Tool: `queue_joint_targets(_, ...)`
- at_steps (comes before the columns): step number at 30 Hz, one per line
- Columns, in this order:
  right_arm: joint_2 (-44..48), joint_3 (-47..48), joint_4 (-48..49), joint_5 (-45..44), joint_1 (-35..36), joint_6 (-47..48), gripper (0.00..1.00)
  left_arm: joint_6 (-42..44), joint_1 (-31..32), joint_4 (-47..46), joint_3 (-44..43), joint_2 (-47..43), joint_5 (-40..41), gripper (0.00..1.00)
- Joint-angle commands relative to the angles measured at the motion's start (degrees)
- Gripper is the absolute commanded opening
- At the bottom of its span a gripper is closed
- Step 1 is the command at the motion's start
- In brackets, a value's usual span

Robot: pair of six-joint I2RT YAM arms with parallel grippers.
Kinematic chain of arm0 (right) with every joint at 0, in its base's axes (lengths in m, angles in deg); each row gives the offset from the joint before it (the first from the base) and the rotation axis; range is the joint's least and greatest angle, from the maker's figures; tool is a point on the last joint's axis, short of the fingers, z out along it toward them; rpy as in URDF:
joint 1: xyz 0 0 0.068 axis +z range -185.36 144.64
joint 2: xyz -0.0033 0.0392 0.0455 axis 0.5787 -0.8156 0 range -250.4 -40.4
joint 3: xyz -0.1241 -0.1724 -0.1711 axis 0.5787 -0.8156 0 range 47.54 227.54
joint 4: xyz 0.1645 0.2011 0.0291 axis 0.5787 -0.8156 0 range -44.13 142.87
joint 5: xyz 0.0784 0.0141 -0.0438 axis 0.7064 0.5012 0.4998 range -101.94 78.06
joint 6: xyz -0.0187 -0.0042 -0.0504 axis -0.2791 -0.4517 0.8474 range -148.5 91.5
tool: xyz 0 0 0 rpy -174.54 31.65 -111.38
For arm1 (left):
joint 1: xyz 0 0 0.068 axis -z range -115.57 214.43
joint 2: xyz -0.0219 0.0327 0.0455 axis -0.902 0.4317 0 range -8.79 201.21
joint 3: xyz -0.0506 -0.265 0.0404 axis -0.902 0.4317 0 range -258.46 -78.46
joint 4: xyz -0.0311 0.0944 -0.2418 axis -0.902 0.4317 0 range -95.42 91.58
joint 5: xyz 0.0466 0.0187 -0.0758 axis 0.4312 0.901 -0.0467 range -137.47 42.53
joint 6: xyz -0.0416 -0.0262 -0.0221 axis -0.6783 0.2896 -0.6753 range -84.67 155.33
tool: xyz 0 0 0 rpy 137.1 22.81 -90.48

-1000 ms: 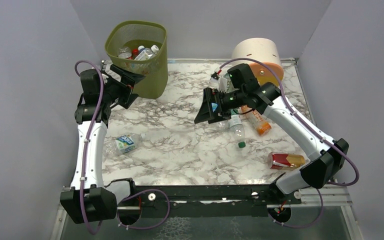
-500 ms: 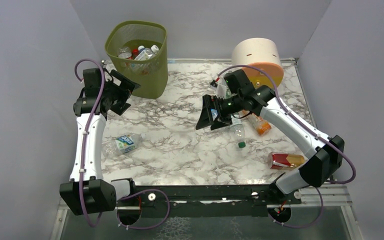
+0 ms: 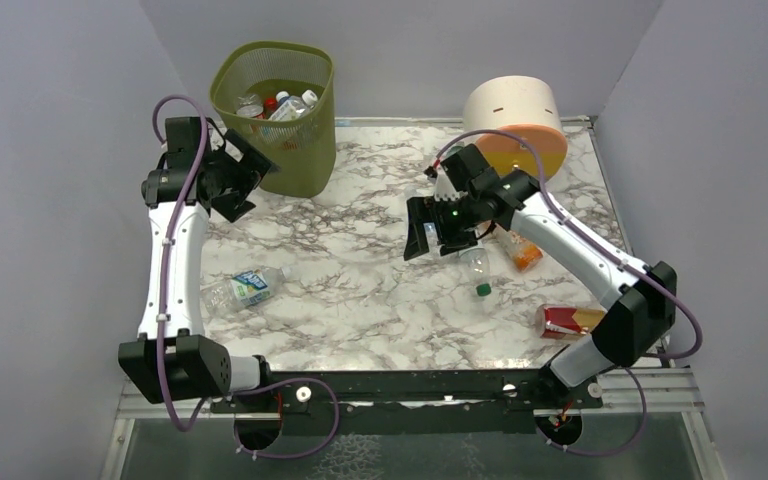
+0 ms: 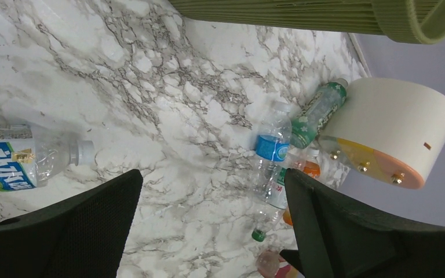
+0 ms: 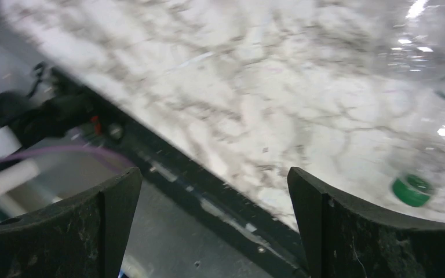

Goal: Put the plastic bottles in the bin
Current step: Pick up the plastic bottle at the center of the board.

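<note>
Half done at most, judging by the litter left on the marble table. Far left, the bin: upright, already holding a few bottles. Far right, the cream cylinder: no part of the job. Then the left gripper: drawn back a little from the bin's wall over the last second, jaws spread wide, carrying nothing, so probably done with a drop and free for another fetch. Next the right gripper: swung lower toward the right-hand cluster in the same second, jaws equally wide and empty, likely lining up a pick. Still to collect: a blue-and-green-labelled bottle near the left arm, a red drink can at the near right, an orange-filled bottle, a clear bottle just beside the right gripper, ending in a small green cap.
</note>
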Motion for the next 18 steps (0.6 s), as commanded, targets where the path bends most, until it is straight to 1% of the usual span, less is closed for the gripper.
queue_joint_targets(1,-6.09,2.48,-4.16,-17.70,0.25,0.12,0.99,1.41,0.62,-0.25,0.72,3.24,-3.65,0.99)
queue_joint_targets(3,-8.71,5.26,-6.74,-22.38,0.24,-0.46,1.00,-0.14,0.62,-2.71,3.54,2.45,-5.60,0.99)
queue_joint_targets(7,-13.02,9.87,-10.78,-30.78,0.12,-0.85,0.96,-3.69,0.77,-7.91,8.87,1.29,-9.61,0.99)
queue_joint_targets(9,-14.32,10.67,-12.99,-33.79,0.09,-1.36,0.95,-4.54,1.41,-9.48,9.59,1.53,-10.44,0.99)
queue_joint_targets(11,-14.14,9.54,-13.49,-34.96,-0.20,-1.64,0.95,-4.32,1.81,-9.68,8.99,2.12,-10.53,0.99)
queue_joint_targets(14,-11.90,5.40,-12.34,-35.37,-0.97,-1.80,0.94,-3.42,3.05,-9.87,8.03,3.01,-9.85,0.99)
queue_joint_targets(18,-8.61,-1.16,-10.32,-34.31,-3.53,-1.22,0.88,-2.75,5.17,-10.13,7.53,4.14,-10.33,0.99)
